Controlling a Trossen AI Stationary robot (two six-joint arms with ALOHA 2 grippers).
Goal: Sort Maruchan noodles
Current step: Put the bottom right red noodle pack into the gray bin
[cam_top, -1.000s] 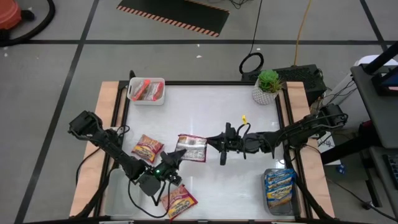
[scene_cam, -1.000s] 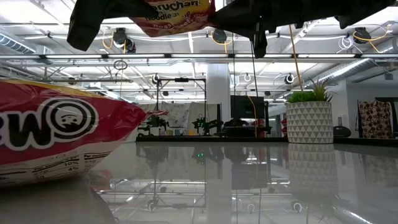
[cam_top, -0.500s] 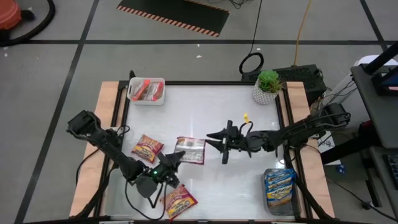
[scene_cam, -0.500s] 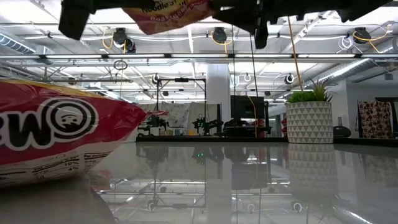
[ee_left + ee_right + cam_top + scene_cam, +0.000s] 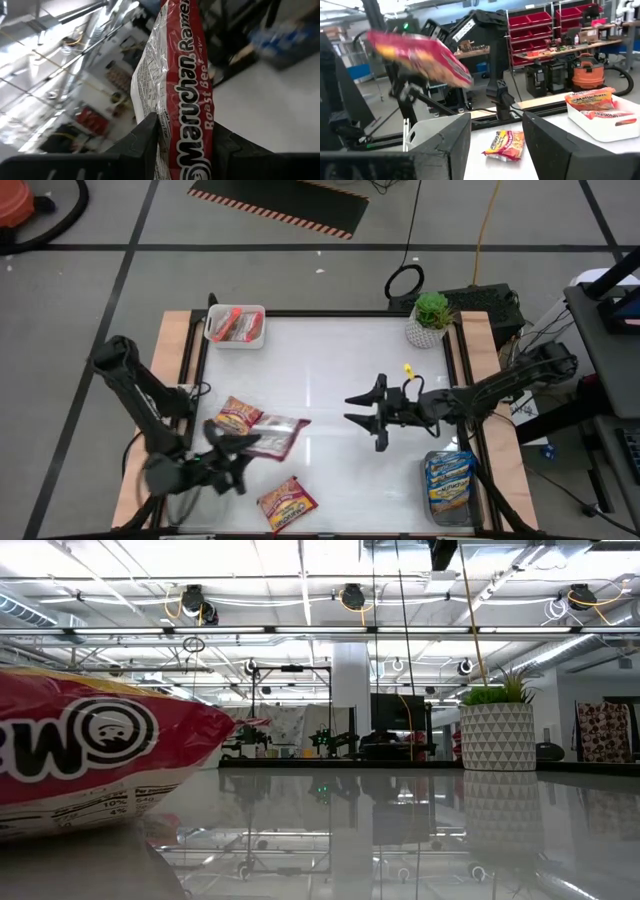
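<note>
So the left gripper (image 5: 182,137) is clamped on 1 dark red packet (image 5: 275,435), pinching it by an edge so the rest sticks out past the fingers. It looks like it's carrying it off to a bin, though which one I can't tell. That packet hangs above the table's left side, just beside another packet (image 5: 238,417) lying flat.

The right gripper (image 5: 368,406) sits mid-table with its fingers spread apart and nothing between them, well apart from the held packet.

A third packet (image 5: 287,502) lies near the front edge. The white bin (image 5: 236,338) at the back left corner has red ones in it, and the clear bin (image 5: 449,500) at the front right holds the blue ones, so it's sorting by color, I'd guess.
</note>
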